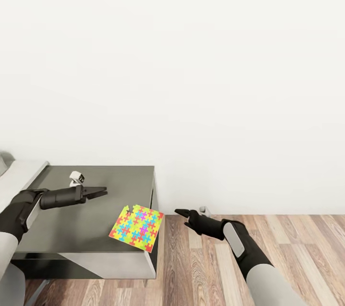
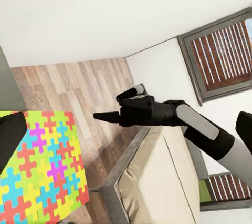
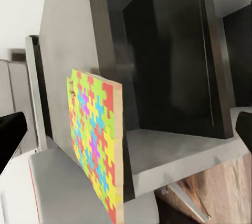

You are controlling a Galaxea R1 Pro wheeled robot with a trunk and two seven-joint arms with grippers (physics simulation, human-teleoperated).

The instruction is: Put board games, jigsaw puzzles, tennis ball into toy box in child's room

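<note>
1. A jigsaw puzzle (image 1: 136,228) lay flat on the front right corner of a dark grey side unit (image 1: 72,220), with its right edge jutting a little past the unit's side over the wood-plank floor (image 1: 201,267).
2. In the left wrist view the same puzzle (image 2: 39,169) showed its yellow, pink, blue and green interlocking pieces, with the floor beyond it.
3. In the right wrist view the puzzle (image 3: 94,145) appeared edge-on against the unit's corner, beside an open dark compartment (image 3: 168,66) in the unit's side.
4. The left gripper (image 1: 100,192) hovered above the unit's top, behind and to the left of the puzzle, not touching it — its fingers were wide open.
5. The right gripper (image 1: 181,212) hung over the floor just to the right of the puzzle, pointing towards it and apart from it.
6. Seen from the left wrist camera, the right gripper (image 2: 105,115) tapered to a single point — but the fingers were wide apart and held nothing.
7. A small white object (image 1: 76,178) was mounted on the left arm's wrist; it was too small to identify.
8. A plain white wall (image 1: 191,57) rose behind the unit.
9. A beige bed (image 2: 157,182) showed in the left wrist view beneath the right arm.
</note>
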